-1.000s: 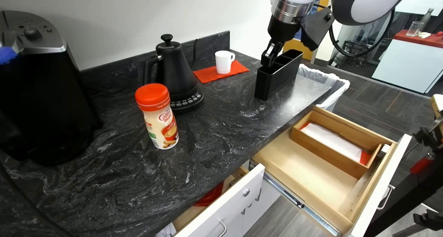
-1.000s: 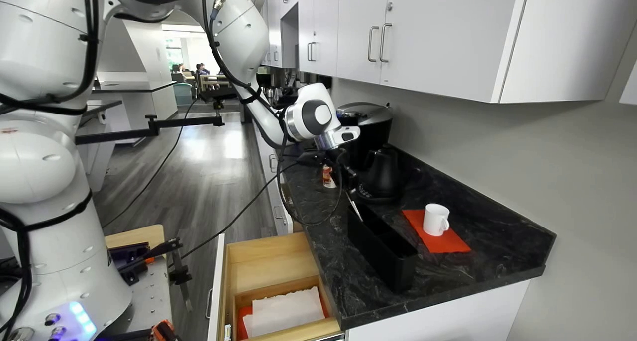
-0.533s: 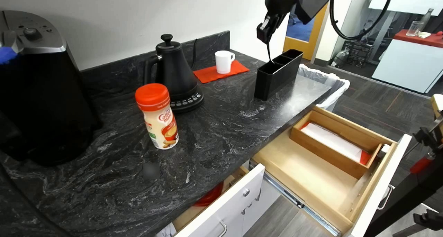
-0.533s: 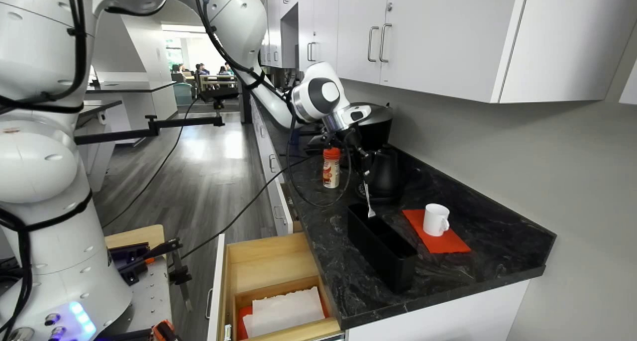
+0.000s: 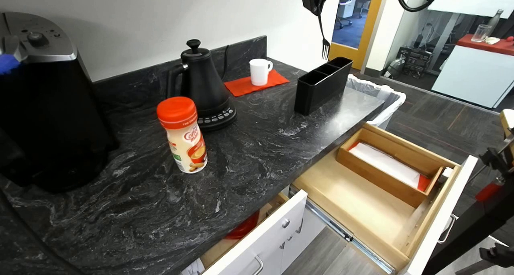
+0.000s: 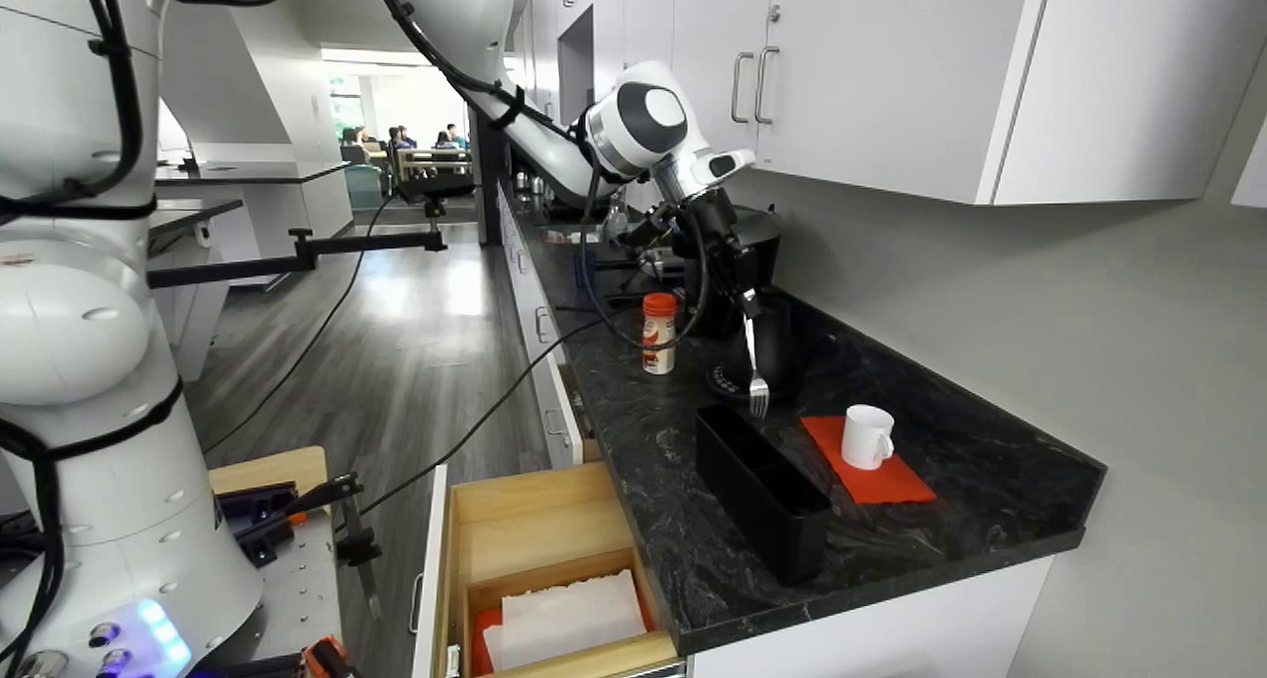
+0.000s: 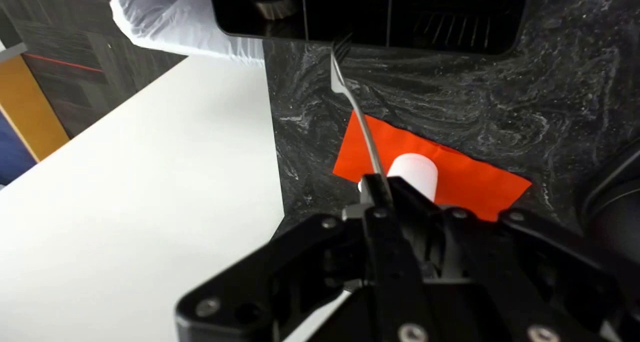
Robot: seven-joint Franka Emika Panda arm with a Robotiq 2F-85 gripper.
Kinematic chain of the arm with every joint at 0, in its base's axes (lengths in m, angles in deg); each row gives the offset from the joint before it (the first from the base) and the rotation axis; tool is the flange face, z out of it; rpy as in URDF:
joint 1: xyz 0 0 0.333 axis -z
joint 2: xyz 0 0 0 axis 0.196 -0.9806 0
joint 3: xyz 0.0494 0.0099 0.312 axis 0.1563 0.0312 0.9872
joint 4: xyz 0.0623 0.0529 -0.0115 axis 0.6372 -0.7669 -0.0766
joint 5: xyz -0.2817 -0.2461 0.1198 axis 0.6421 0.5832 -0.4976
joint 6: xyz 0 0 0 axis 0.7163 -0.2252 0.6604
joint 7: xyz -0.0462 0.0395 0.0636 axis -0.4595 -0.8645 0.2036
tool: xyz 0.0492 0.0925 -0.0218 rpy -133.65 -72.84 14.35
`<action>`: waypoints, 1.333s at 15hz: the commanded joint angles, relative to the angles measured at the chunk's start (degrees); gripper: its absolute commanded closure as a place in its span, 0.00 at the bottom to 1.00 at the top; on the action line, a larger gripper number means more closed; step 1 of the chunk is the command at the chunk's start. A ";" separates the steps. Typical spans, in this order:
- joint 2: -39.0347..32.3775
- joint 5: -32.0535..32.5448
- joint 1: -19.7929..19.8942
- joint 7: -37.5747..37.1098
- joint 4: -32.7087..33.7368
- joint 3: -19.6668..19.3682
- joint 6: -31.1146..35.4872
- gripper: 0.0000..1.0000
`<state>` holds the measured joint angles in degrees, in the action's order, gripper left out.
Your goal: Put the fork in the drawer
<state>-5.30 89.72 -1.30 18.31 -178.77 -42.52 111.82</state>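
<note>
Jaws: clamping on the fork near the end of its handle; gripper hanging above the counter, only the fork showing in its grip.
Fork: dangling tines down, tilting slightly, up in the air near the black holder; seeming clear of the holder's rim, not touching the counter.
Black holder: standing upright on the counter, at its far right in an exterior view; insides looking too dark to read fully.
Drawer: standing pulled out below the counter, right side in an exterior view; wooden tray sitting in its far part, white paper lying in the tray. No fork inside yet.
Neighbouring drawer: also standing partly open, nearer; probably not serving as the target.
Mug: resting on the red napkin, left of the holder; likely playing no part.
Fork pickup: looking done, grip seeming firm enough.
Drawer opening: looking done, nothing needing a pull.
Drawer drop-off: not happening yet; carrying across, lowering and letting go are all remaining, so roughly halfway, judging from this.
</note>
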 commanded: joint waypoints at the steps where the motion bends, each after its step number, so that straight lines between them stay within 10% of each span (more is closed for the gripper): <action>1: 0.91 -0.89 2.21 -1.39 2.03 3.38 -8.14 0.98; 9: 1.73 -7.99 4.84 -2.32 1.67 6.52 -21.33 0.98; 20: 9.00 -20.02 9.98 -7.85 -15.15 6.57 -18.33 0.98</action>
<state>-1.46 71.52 7.04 12.59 -186.95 -37.11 90.86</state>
